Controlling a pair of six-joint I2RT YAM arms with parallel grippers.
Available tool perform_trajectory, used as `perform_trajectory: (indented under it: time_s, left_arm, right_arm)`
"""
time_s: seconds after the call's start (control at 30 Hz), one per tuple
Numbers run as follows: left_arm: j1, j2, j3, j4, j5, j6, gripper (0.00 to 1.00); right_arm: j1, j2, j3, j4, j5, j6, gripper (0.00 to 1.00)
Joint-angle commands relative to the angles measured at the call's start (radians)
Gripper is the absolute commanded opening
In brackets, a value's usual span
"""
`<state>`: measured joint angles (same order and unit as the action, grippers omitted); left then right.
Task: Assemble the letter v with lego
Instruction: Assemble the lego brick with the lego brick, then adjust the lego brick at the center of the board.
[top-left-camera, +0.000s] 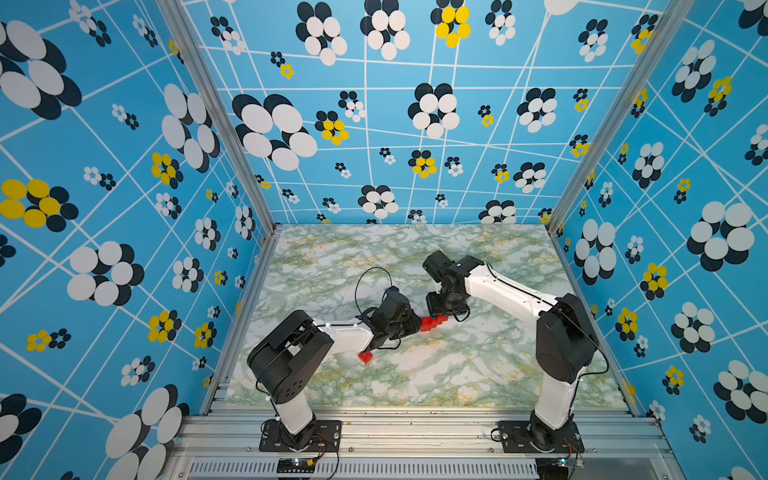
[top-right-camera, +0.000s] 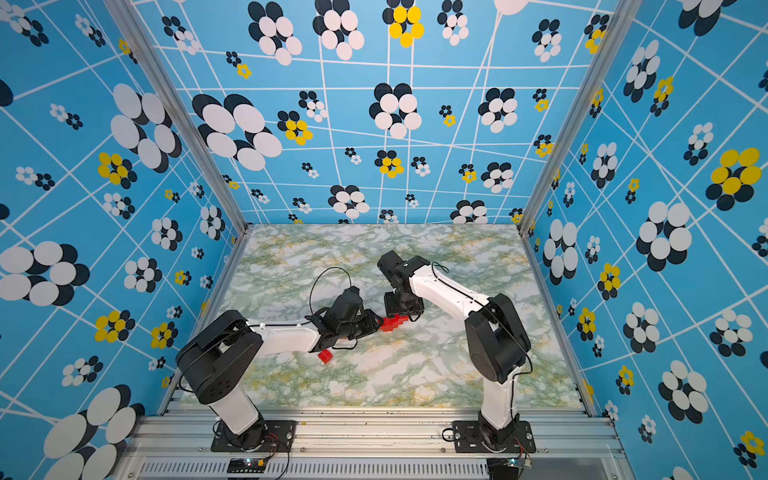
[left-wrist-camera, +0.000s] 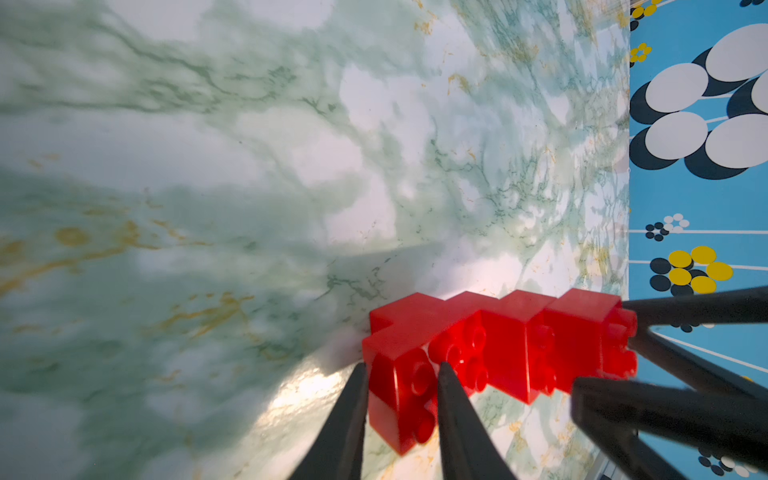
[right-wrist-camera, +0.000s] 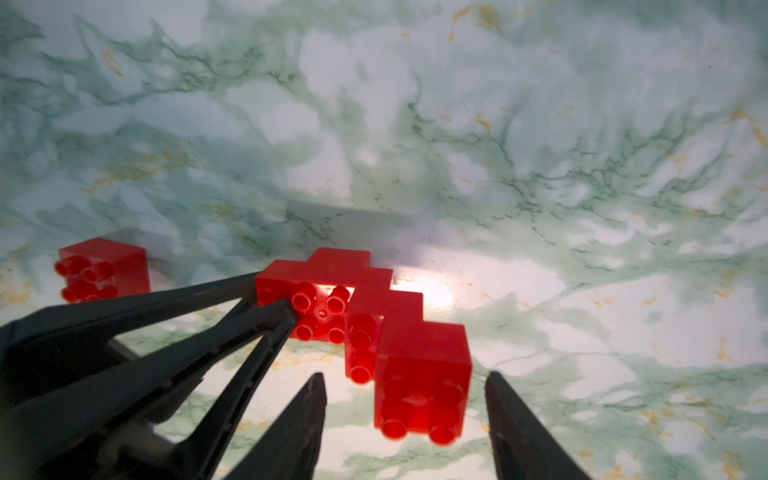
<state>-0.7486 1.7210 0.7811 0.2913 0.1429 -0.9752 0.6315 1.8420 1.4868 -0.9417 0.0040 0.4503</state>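
the left claw (left-wrist-camera: 403, 368) is clamped on the end brick of a stepped cluster of red lego (left-wrist-camera: 498, 345), one finger pressed against each side of that brick. the right claw (right-wrist-camera: 405, 376) is held apart, its fingers (right-wrist-camera: 509, 415) set either side of the brick at the opposite end of the cluster, with a gap seen on both sides. in both top views the cluster is found between the two claws, near the middle of the marbled green desk (top-left-camera: 457, 374); whether it is lifted or laid on the surface cannot be told. in both wrist views its studs are seen facing the camera. a single red brick (top-left-camera: 365, 357) is laid on the desk apart from the cluster, just beside the left arm (top-left-camera: 345, 336).
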Motion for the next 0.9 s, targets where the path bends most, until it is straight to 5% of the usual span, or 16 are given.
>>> perform_trajectory:
  time_s: [0.0, 0.23, 0.47, 0.87]
  left_arm:
    - [-0.009, 0.020, 0.010, -0.064, -0.017, 0.020, 0.30]
    - [-0.009, 0.023, 0.009, -0.061, -0.018, 0.020, 0.30]
    - [-0.008, 0.025, 0.003, -0.039, -0.012, 0.020, 0.30]
    - [-0.009, 0.030, 0.000, -0.029, -0.017, 0.025, 0.30]
  right_arm:
    - [-0.052, -0.107, -0.048, 0.062, -0.076, 0.018, 0.64]
    - [-0.206, -0.262, -0.238, 0.201, -0.296, 0.060, 0.65]
    - [-0.413, -0.403, -0.564, 0.601, -0.748, 0.180, 0.72]
    - [-0.443, -0.221, -0.713, 1.030, -1.043, 0.263, 0.98]
